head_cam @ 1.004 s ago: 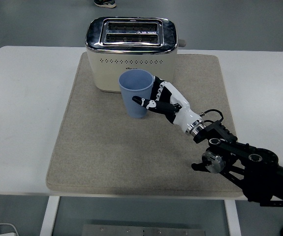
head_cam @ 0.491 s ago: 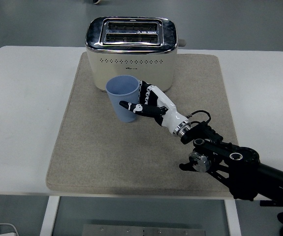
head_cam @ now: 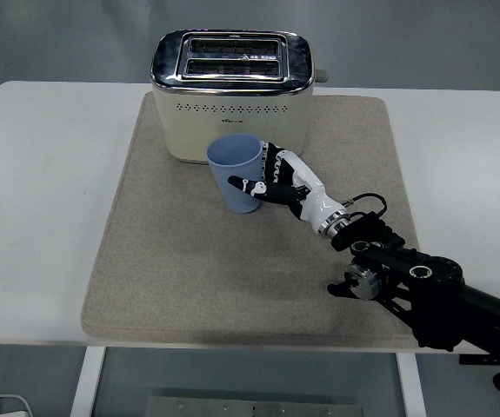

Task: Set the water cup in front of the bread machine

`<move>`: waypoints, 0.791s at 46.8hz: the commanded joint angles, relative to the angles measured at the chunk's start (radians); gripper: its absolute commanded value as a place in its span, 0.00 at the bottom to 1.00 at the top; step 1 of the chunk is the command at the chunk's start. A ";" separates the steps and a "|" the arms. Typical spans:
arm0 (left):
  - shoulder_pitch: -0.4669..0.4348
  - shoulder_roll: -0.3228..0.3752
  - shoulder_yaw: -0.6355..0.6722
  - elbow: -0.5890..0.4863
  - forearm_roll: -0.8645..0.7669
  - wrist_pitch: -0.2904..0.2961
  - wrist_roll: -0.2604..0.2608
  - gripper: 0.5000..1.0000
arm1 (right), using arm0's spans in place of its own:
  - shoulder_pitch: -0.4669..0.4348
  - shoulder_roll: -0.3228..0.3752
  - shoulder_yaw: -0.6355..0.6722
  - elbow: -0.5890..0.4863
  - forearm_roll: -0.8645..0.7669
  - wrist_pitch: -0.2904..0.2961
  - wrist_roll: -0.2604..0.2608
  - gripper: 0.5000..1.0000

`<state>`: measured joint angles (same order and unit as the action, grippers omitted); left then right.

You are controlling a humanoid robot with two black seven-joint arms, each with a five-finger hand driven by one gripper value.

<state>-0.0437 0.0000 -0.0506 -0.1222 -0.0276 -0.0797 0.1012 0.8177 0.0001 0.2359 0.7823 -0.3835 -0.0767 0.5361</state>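
- Cup of light blue plastic, open mouth up and leaning a little to the left, sits just above the centre of the frame.
- Right hand, black and white, wraps this cup from its right side; the fingers are curled around the cup's wall, with the thumb across the front.
- The black right arm runs from the lower right corner of the frame up to the hand.
- A cream toaster with a shiny chrome top and two slots stands at upper centre, directly behind the cup; the cup's rim overlaps the toaster's lower front edge in the picture, and I cannot tell whether they touch.
- Whether the cup's base rests on the beige fabric mat cannot be told.
- The mat covers the middle of the white surface and carries the toaster at its far edge.
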 commanded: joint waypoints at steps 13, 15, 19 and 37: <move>0.001 0.000 0.000 0.001 0.000 0.000 0.000 1.00 | -0.009 0.000 0.005 0.006 0.000 0.000 0.001 0.76; -0.001 0.000 0.000 -0.001 0.000 0.000 0.000 1.00 | -0.014 0.000 0.003 0.006 0.000 0.000 0.001 0.83; 0.001 0.000 0.000 0.001 0.000 0.000 0.000 1.00 | -0.023 0.000 0.003 0.012 0.000 0.000 0.001 0.83; -0.001 0.000 0.000 0.001 0.000 -0.002 0.000 1.00 | -0.025 0.000 0.016 0.041 0.000 -0.002 0.002 0.83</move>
<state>-0.0439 0.0000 -0.0506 -0.1226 -0.0276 -0.0803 0.1012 0.7917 0.0001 0.2507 0.8213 -0.3836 -0.0778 0.5385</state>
